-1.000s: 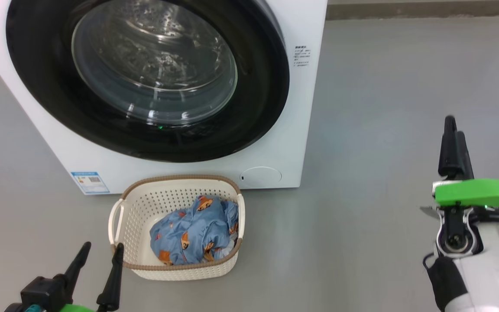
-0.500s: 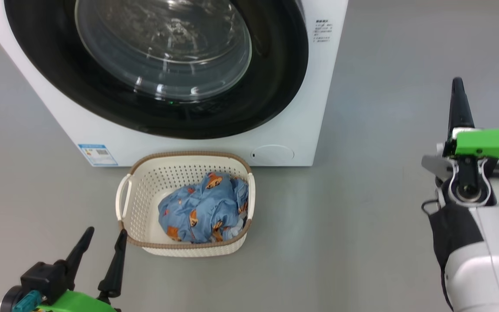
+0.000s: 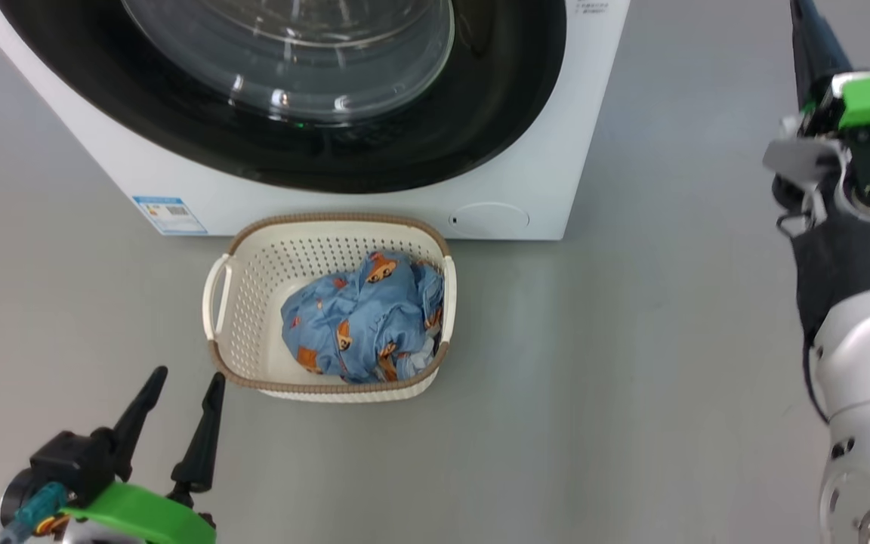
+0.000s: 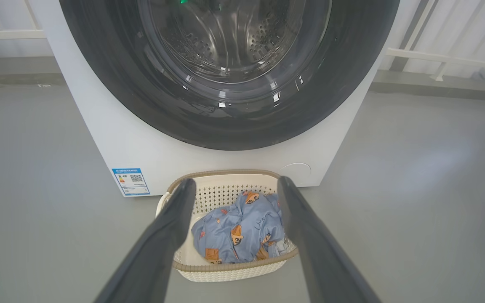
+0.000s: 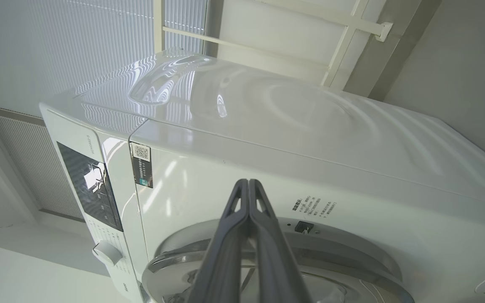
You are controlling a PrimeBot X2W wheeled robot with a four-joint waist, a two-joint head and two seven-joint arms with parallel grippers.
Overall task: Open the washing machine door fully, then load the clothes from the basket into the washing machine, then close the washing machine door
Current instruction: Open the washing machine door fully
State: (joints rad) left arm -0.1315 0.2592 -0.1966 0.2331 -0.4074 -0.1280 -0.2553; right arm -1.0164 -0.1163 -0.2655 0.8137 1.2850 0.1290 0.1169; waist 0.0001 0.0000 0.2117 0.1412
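The washing machine stands at the top of the head view, its round black washing machine door standing slightly ajar. Right before it on the floor sits the basket holding the blue clothes. My left gripper is open and empty, low at the near left of the basket; its wrist view frames the clothes between its fingers. My right gripper is raised to the right of the machine, shut on nothing; in its wrist view the right gripper points at the machine's white front above the door rim.
Grey floor spreads to the right of the basket and machine. A blue label and a round flap sit low on the machine's front. A control panel and knob show in the right wrist view.
The head camera has dipped, shifting the machine up the picture. My right gripper has closed and risen beside the machine. The left gripper, basket and clothes stay put.
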